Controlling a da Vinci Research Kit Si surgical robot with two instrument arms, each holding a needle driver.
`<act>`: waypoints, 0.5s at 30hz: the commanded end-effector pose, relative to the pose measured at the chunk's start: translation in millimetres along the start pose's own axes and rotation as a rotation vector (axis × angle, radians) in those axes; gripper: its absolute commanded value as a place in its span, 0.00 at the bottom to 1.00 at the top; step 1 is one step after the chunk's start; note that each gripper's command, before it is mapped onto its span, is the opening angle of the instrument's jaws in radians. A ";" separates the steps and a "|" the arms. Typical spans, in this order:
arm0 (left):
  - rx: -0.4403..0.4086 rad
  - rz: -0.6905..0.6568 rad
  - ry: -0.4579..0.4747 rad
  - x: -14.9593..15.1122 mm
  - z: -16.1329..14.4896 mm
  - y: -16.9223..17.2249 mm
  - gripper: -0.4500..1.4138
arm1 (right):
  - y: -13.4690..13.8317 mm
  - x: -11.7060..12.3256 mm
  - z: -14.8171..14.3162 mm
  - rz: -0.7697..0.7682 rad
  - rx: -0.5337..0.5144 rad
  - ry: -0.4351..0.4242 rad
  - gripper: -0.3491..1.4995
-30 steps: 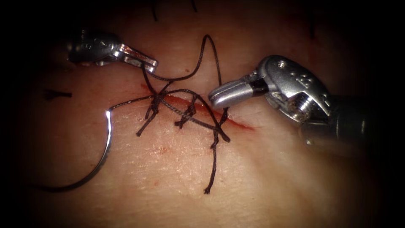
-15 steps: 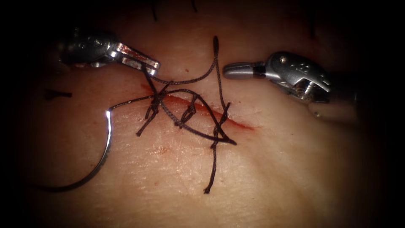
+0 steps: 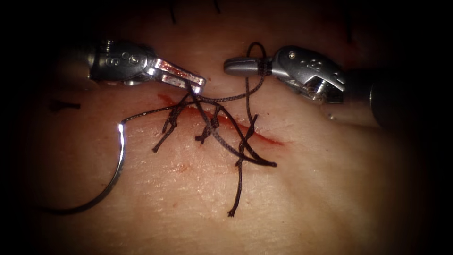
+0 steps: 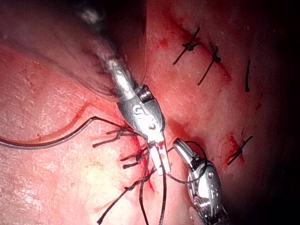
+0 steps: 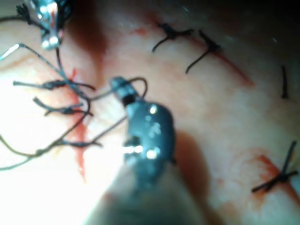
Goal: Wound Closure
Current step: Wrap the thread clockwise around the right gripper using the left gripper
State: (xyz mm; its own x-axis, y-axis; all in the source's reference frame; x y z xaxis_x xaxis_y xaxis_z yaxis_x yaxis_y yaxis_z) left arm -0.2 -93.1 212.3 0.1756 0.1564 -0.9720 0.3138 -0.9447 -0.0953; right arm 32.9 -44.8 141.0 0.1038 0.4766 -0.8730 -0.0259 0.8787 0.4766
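My left tool (image 3: 191,81) sits just left of the cut (image 3: 264,137), jaws shut on the dark thread (image 3: 222,99) near their tip. It shows again from close by (image 4: 159,161). The right tool (image 3: 238,66) hovers above the cut's upper side with jaws shut and holding nothing. A loop of thread (image 3: 260,61) is wrapped around the jaws, also seen from that arm (image 5: 136,84). The curved needle (image 3: 118,165) lies free on the tissue left of the cut, held by neither tool and out of the tissue.
Three knotted stitches (image 3: 210,125) cross the cut, with red fluid along it. A long cut tail (image 3: 237,189) hangs toward the front. Older tied stitches (image 4: 192,46) lie on the tissue farther off, one of them (image 5: 279,178) beside the right shaft.
The right tool rose from the cut and moved left, and the thread loop now sits around its jaws. The left tool moved right with its thread. The needle stayed put.
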 end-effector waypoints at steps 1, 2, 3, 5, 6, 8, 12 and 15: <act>-0.005 -0.004 0.001 -1.0 0.4 0.2 0.00 | 0.3 -0.1 1.1 0.002 0.005 0.015 0.00; -0.006 -0.002 0.001 -1.2 0.3 0.2 0.00 | 0.2 0.2 1.1 0.005 0.006 0.027 0.00; -0.008 -0.006 0.001 -1.5 0.2 0.2 0.00 | 0.2 0.4 1.1 0.008 0.011 0.038 0.00; -0.009 -0.006 0.002 -2.2 -0.1 0.2 0.00 | 0.0 1.2 0.9 0.016 0.022 0.074 0.00; -0.014 -0.013 0.003 -2.8 -0.2 0.1 0.00 | -0.1 1.5 0.8 0.031 0.029 0.085 0.00; -0.011 -0.017 -0.004 -3.9 -0.4 0.1 0.00 | -0.4 2.3 0.6 0.056 0.050 0.119 0.00; -0.007 -0.032 -0.019 -6.5 -1.0 -0.2 0.00 | -1.0 3.9 0.5 0.103 0.093 0.173 0.00; -0.001 -0.046 -0.028 -8.5 -1.5 -0.4 0.00 | -1.4 4.7 0.5 0.143 0.134 0.215 0.00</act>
State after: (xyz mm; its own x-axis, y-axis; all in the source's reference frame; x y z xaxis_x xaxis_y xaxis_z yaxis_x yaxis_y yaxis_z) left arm 0.0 -93.1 220.8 0.1336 0.1924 -0.9722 0.3231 -0.9358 -0.1408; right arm 33.1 -43.8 135.9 -0.1039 0.6051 -0.7893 0.1081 0.7958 0.5959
